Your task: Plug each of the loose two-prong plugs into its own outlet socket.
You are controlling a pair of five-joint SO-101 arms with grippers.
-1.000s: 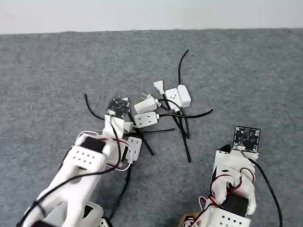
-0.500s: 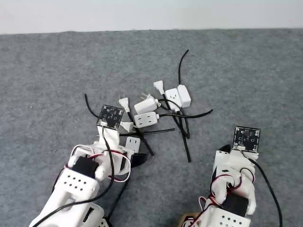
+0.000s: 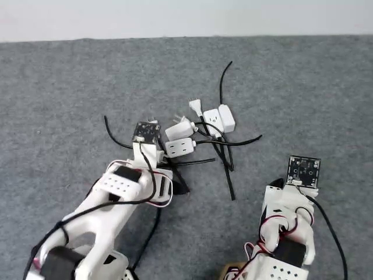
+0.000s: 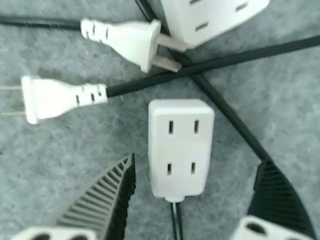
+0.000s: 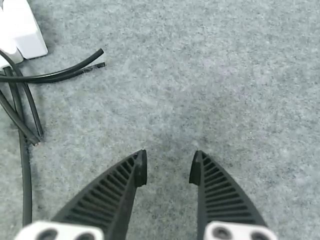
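Gray table point(image 3: 303, 87) is carrying everything. My left end effector point(image 4: 196, 164) is gaping wide, gripping nothing, straddling the white outlet socket point(image 4: 181, 147) lying flat. My right end effector point(image 5: 170, 160) is hanging part open, empty, over bare table. One loose plug point(image 4: 125, 40) and a second plug point(image 4: 55, 97) are lying just beside that socket, both unplugged.

Grey carpet point(image 3: 303, 87), pale wall point(image 3: 186, 17) behind

An outlet socket point(image 4: 181, 145) is lying between the left tool's point(image 4: 196, 164) spread jaws, mid-worktop point(image 3: 303, 87), with a near plug point(image 4: 55, 97) and a far plug point(image 4: 125, 40) just beside it. The right tool point(image 5: 168, 170) is hanging well apart, near the front edge.
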